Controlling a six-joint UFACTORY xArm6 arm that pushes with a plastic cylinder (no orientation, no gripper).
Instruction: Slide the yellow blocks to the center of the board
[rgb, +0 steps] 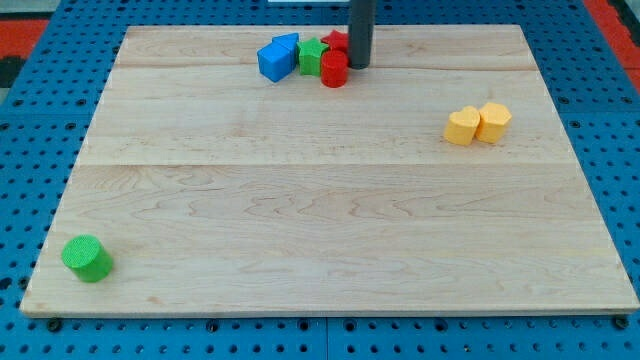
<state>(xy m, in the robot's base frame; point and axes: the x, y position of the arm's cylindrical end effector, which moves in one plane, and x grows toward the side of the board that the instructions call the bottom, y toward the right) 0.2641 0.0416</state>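
Two yellow blocks sit touching at the view's right: a yellow block on the left and a yellow hexagonal block on the right. My tip is at the view's top centre, far to the left of and above the yellow blocks. It stands against a red cylinder, with another red block just behind it.
A cluster at the view's top holds a blue block, a green star-like block and the red blocks. A green cylinder sits at the bottom left corner. The wooden board lies on a blue perforated table.
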